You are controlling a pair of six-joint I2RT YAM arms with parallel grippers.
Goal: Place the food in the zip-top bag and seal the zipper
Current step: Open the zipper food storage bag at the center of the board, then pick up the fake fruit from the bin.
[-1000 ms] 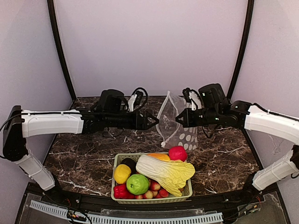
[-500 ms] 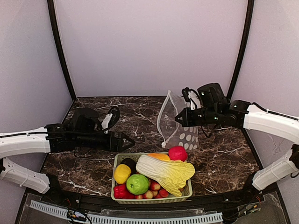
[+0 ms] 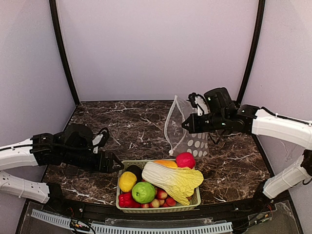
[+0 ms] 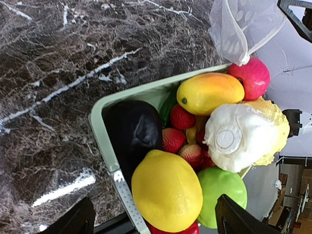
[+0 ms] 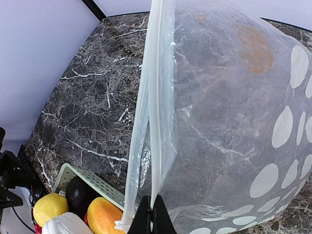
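The zip-top bag [image 3: 189, 130], clear with white dots, hangs upright at the back right. My right gripper [image 3: 185, 125] is shut on one side of its mouth edge. In the right wrist view the zipper strip [image 5: 157, 97] runs up from the shut gripper [image 5: 152, 215], and the mouth is slightly parted. The food lies in the basket [image 3: 158, 208]: lemon [image 3: 127, 181], green apple [image 3: 143, 192], red pepper [image 3: 125, 200], pink fruit [image 3: 185, 160] and cabbage [image 3: 174, 179]. My left gripper [image 3: 117, 163] is open and empty at the basket's left end, its fingers either side of the lemon [image 4: 165, 190].
The pale green basket also holds an orange-yellow mango [image 4: 209, 92], a dark eggplant [image 4: 134, 131] and several small strawberries [image 4: 173, 139]. The basket sits near the table's front edge. Dark marble table [image 3: 92, 126] with purple walls and black posts around it.
My left arm has pulled back from the bag's mouth, swinging left and toward the front, and now sits low at the basket's left end. The right gripper and bag have barely moved.
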